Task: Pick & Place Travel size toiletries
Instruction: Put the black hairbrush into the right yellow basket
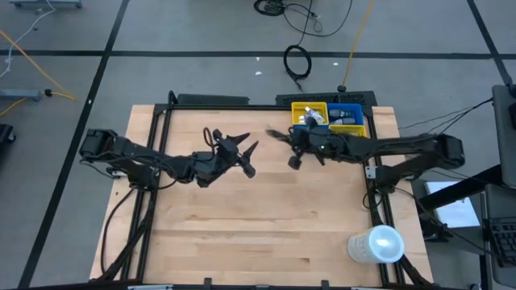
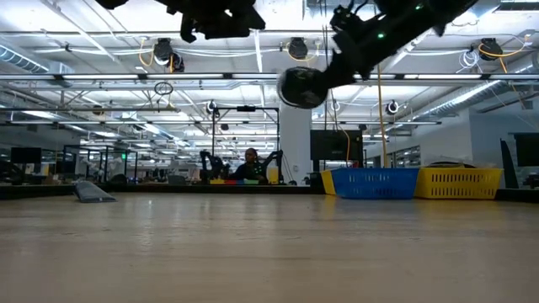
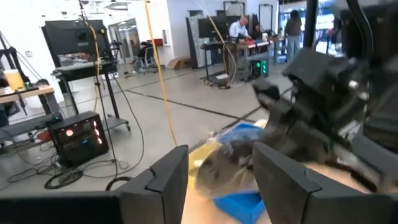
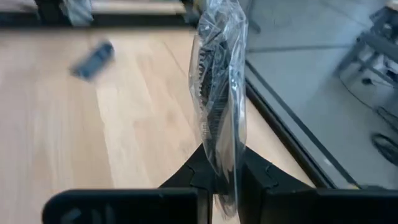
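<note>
In the high view both dark arms reach toward the middle of the light wooden table, their tips close together in the upper centre of the frame. The right gripper is closed tight on a clear crinkled plastic packet with a dark toiletry item inside; in the right wrist view the packet stands up out of the pinched fingers, its lower edge squeezed between them, above the table's right edge. In the high view this gripper sits just left of the yellow plastic bin and the blue plastic bin, which stand side by side at the table's upper right, with small items inside them. The left gripper hovers just left of centre with its fingers parted to a moderate gap and nothing between them; in the left wrist view the two dark fingers frame the other arm and the bins beyond. A small dark grey object lies blurred on the wood in the upper left of the right wrist view. A large white cylinder stands at the table's lower right in the high view.
</note>
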{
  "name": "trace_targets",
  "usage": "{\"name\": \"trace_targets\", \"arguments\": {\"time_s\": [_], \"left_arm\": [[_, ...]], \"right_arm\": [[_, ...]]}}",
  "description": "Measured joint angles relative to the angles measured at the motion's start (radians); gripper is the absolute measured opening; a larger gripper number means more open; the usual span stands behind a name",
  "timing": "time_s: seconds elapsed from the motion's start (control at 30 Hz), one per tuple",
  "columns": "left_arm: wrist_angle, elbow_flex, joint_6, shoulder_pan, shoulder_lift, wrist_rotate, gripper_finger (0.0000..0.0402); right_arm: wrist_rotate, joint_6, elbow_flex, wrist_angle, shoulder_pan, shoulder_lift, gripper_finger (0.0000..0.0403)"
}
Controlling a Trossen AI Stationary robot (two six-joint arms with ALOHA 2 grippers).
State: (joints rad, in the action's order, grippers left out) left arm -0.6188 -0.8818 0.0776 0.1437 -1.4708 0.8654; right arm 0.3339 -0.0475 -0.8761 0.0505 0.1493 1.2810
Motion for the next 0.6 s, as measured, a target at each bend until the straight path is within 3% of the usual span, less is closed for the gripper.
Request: {"name": "trace_targets", "arguments": {"time_s": [0.27,0.6], "left_arm": [[0.122,0.000,-0.078,0.009,0.000,0.001,0.0179],[0.176,0.000,-0.133,0.006,0.000,0.000,0.0179]], "right_arm": [[0.192,0.024,0.000,-0.481,0.000,-0.191,0.0023],[0.232,0.093,0.000,-0.872,0.056,-0.284,0.0023]]}}
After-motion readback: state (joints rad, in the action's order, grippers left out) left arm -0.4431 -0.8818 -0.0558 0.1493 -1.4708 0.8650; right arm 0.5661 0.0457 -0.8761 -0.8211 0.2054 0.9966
